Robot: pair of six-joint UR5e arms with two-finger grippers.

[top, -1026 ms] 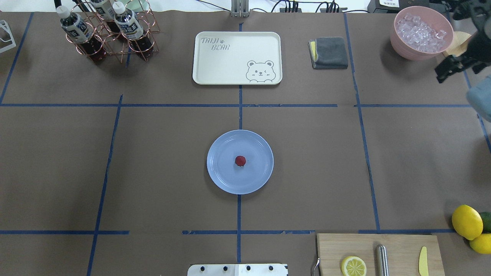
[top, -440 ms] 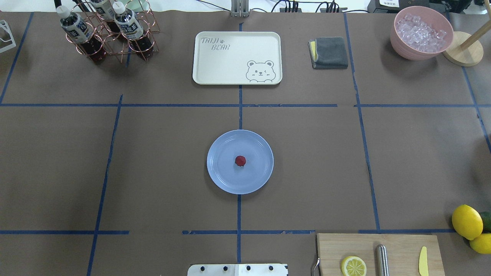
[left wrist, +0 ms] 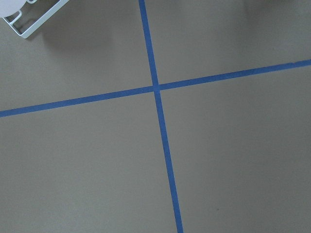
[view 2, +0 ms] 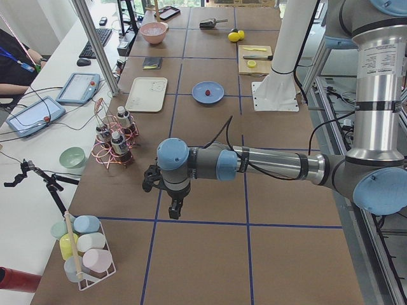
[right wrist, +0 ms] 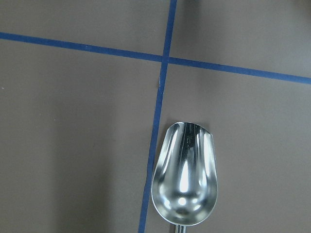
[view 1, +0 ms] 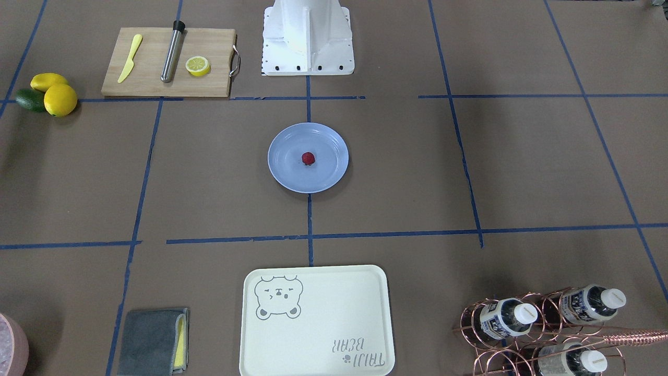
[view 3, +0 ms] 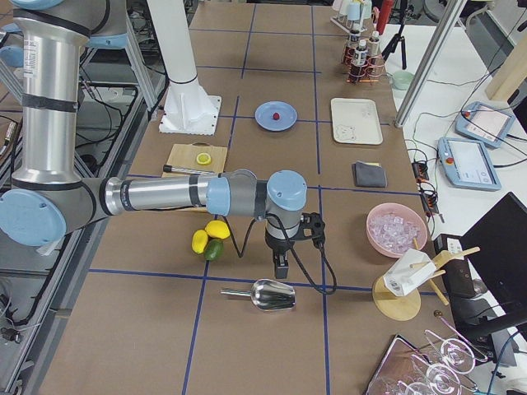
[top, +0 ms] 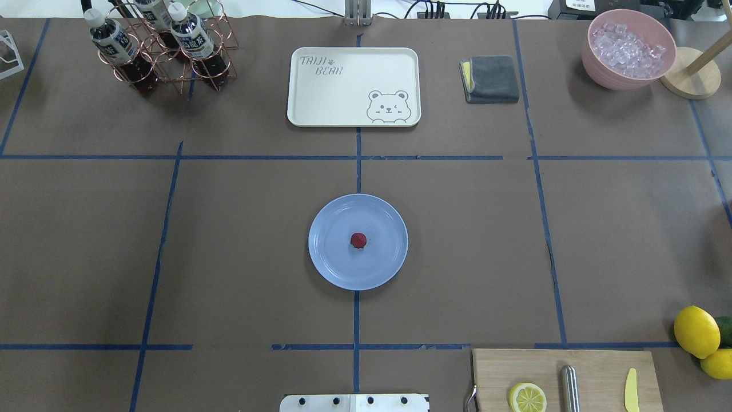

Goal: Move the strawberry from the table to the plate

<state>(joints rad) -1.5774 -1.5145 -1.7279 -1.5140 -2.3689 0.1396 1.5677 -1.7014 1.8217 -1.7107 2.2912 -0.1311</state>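
Note:
The strawberry (top: pixel 358 240), small and dark red, lies in the middle of the light blue plate (top: pixel 337 266) at the centre of the brown paper table (top: pixel 240 229). The front-facing view shows the same strawberry (view 1: pixel 308 158) on the plate (view 1: pixel 326 177). Neither gripper shows in the overhead or front-facing views. Far from the plate, my left gripper (view 2: pixel 173 210) hangs over the table's left end, and my right gripper (view 3: pixel 281 267) hangs over the right end above a metal scoop (right wrist: pixel 184 179). Whether either is open or shut I cannot tell.
A cream bear tray (top: pixel 353 86), a grey cloth (top: pixel 492 78), a pink bowl of ice (top: pixel 628 48) and a copper bottle rack (top: pixel 166 51) line the far side. A cutting board (top: pixel 595 366) and lemons (top: pixel 696 331) sit near right.
The right arm's gripper, seen one second ago at the overhead view's upper right edge, has left that view. The strawberry and the plate have not moved.

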